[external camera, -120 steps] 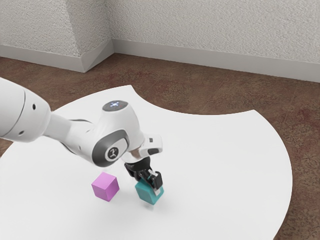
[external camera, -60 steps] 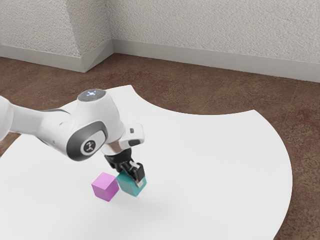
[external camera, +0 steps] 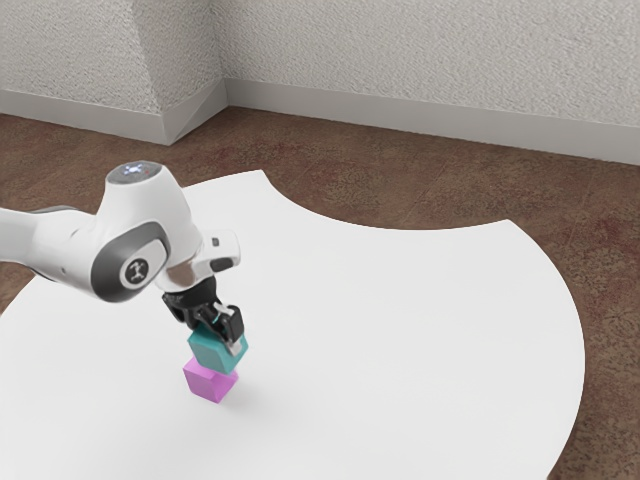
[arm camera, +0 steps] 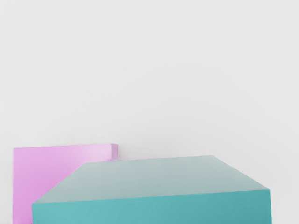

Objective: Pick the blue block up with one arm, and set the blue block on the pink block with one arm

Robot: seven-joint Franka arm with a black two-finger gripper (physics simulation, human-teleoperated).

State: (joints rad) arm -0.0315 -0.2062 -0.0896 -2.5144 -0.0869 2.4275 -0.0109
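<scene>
One arm came in from the exterior view's left. Its pincer was clamped on the blue block, which was held higher than the pink block, off to one side and not touching its top. The white desk spread toward the exterior view's right.

The plain teal-blue cube block has a paler top. The plain pink cube block leans lilac. The smooth round table is white, the carpeted floor mottled brown, the two-finger gripper black.
</scene>
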